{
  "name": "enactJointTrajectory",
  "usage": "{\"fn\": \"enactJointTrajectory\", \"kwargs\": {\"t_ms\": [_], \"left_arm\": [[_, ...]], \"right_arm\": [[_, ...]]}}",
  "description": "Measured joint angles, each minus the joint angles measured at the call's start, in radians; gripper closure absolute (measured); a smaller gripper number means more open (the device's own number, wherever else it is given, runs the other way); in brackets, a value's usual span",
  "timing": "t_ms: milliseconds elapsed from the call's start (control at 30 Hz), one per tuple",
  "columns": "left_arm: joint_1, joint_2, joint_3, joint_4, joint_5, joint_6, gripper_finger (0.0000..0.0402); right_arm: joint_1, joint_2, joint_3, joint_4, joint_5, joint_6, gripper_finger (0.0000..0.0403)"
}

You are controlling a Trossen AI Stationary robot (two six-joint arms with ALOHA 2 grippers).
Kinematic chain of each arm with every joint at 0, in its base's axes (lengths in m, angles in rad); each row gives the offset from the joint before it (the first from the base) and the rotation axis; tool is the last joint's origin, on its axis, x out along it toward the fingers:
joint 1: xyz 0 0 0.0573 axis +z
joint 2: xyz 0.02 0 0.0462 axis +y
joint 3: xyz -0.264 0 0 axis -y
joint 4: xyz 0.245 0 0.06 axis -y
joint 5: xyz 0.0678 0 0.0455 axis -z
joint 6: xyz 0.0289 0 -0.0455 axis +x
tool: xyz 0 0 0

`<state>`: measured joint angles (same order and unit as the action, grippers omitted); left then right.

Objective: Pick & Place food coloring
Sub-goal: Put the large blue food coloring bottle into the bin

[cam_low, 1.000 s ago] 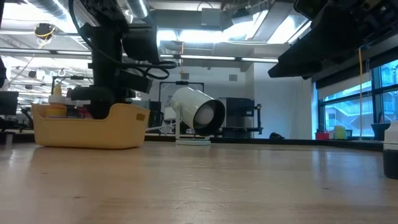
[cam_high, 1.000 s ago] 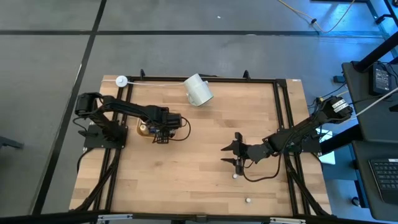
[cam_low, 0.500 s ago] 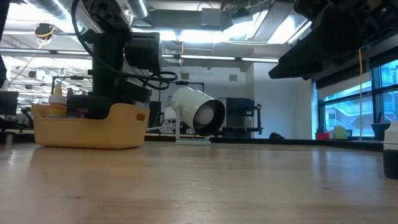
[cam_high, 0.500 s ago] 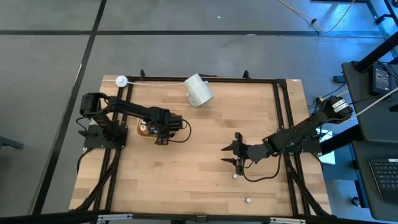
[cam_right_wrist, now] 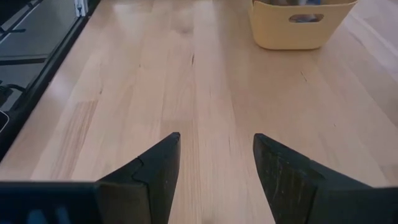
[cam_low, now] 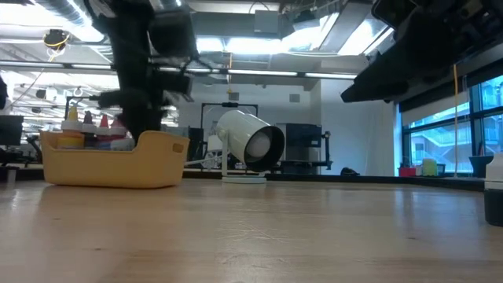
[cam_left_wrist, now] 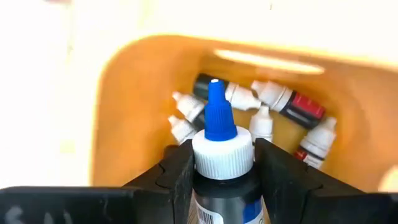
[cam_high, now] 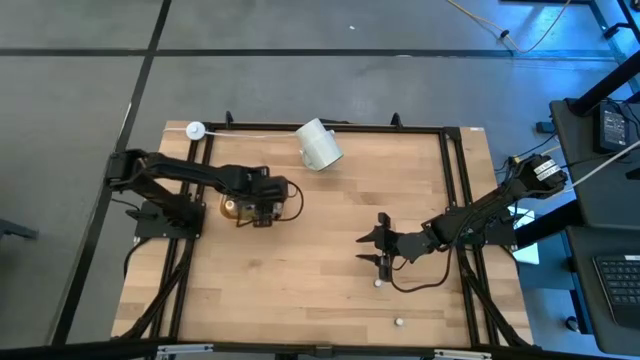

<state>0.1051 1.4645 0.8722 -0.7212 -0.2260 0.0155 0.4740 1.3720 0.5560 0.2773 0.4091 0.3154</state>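
1. High view: the left gripper (cam_high: pixel 258 210) hangs over the yellow tray (cam_high: pixel 229 208), which sits near the table's (cam_high: pixel 320 290) left edge.
2. The left wrist view shows that gripper's jaws closed on a dark bottle with a blue dropper tip (cam_left_wrist: pixel 221 155), held upright above the tray's interior (cam_left_wrist: pixel 143 87).
3. Below it, several more food coloring bottles (cam_left_wrist: pixel 273 106) lie jumbled on the tray floor, whitish with white tips, one with a red body and one dark.
4. In the low view, red and orange caps (cam_low: pixel 102 122) poke above the tray's rim (cam_low: pixel 114 157), with the left arm rising beside them.
5. To the right of the tray, toward the table's far edge, a white lamp stands; the low view looks into its open shade (cam_low: pixel 263 144).
6. Farther right of the tray, well apart from it, the right gripper (cam_high: pixel 381 248) waits over bare wood, jaws open and holding nothing, its dark fingers (cam_right_wrist: pixel 149 168) spread in the right wrist view with the tray (cam_right_wrist: pixel 301 25) far ahead.
7. Two small white bottles lie on the table, well away from the tray: one (cam_high: pixel 378 283) just beside the right gripper, another (cam_high: pixel 398 322) nearer the table's front edge.
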Motion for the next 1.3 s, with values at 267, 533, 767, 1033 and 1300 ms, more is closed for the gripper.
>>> {"fn": "enactJointTrajectory", "kwargs": {"t_ms": [267,533,767,1033,1300], "left_arm": [[-0.013,-0.205,0.0,0.027,-0.046,-0.074,0.0258],[-0.135,-0.399,-0.075,0.415,0.018,-0.172,0.0257],[-0.359,-0.377,-0.238,0.936,-0.059,-0.143,0.0257],[-0.572,-0.192,-0.325,1.278,-0.267,-0.098,0.0257],[-0.643,0.06,-0.331,1.546,-0.38,-0.012,0.0256]], "right_arm": [[0.0,0.0,0.0,-0.014,0.0,0.021,0.0199],[0.0,0.0,0.0,-0.01,0.007,0.02,0.0199],[0.0,0.0,0.0,-0.013,0.016,0.011,0.0199],[0.0,0.047,-0.007,-0.004,0.065,0.003,0.0199],[0.002,0.074,-0.007,-0.003,0.069,0.069,0.0198]]}}
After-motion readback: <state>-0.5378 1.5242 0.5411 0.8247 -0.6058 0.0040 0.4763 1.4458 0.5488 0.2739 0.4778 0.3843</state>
